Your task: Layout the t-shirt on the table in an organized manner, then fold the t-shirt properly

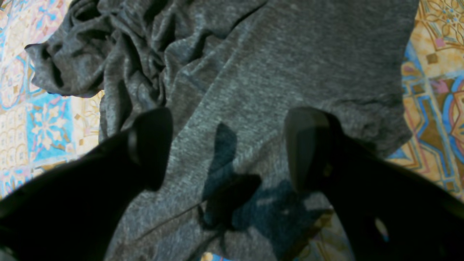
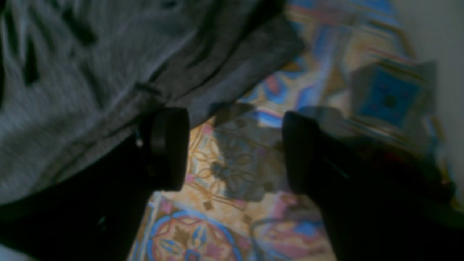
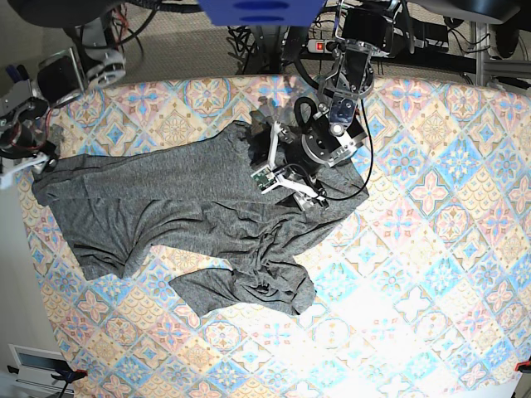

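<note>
Grey jersey, the t-shirt [image 3: 178,220] sprawls half-spread across the left of the table [image 3: 431,249], its lower part bunched, so flattening likely comes before any fold. Left gripper [image 1: 226,148] hovers over the cloth, jaws spread, holding nothing. Right gripper [image 2: 235,148] gapes empty over bare tablecloth beside the shirt's edge.

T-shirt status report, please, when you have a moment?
Both grippers, left gripper and right gripper, open, empty. T-shirt crumpled, unfolded on table. Nothing obstructing.
</note>
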Controlling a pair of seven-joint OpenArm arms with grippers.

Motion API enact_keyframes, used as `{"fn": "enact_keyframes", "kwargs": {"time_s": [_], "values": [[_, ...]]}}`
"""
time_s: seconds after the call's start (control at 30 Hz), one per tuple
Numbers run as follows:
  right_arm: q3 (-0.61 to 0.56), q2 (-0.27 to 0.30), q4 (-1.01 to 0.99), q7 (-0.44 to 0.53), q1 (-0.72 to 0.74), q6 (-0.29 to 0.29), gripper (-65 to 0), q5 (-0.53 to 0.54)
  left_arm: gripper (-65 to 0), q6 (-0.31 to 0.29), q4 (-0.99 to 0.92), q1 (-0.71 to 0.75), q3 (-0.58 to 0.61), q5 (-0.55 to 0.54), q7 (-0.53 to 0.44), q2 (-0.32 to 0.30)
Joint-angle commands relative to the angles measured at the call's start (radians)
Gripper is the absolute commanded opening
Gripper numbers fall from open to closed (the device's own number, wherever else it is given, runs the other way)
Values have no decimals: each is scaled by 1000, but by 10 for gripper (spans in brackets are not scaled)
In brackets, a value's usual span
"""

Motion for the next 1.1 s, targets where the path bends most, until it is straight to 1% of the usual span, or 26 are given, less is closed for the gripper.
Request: {"fn": "enact_keyframes", "kwargs": {"time_s": [0.0,0.1,0.27,0.4,0.57,0.63,0.7,0.77,0.87,0.9,0.97,1.07], "values": [[-31,15,-5,17,12,2,-266,16,-179,5,19,-10,1,-10,-20,-1],[-45,15,-48,43,14,2,-266,17,-179,5,19,-8,1,-10,-20,-9],[-45,15,-114,49,14,2,-266,16,-179,5,19,-8,1,-10,-20,-15],[-45,15,-122,89,14,2,-266,16,-179,5,19,-10,1,-10,-20,-15],[-49,15,-120,114,14,2,-266,16,-179,5,17,-13,1,-10,-20,-15],[-52,15,-117,134,14,2,-266,29,-179,5,17,-13,1,-10,-20,-15],[-78,15,-116,149,14,2,-266,63,-179,5,17,-13,1,-10,-19,-15],[-151,15,-114,164,12,2,-271,101,-179,5,17,-14,1,-10,-19,-15],[-266,18,-114,212,12,2,-315,167,-179,5,17,-10,1,-10,-17,-15],[-287,21,-114,224,12,2,-333,183,-179,5,17,-8,1,-10,-17,-15],[-326,47,-117,240,12,2,-372,212,-179,5,17,-8,1,-10,-17,-15],[-349,56,-114,253,12,2,-438,212,-179,5,16,-7,1,-10,-17,-15]]}}
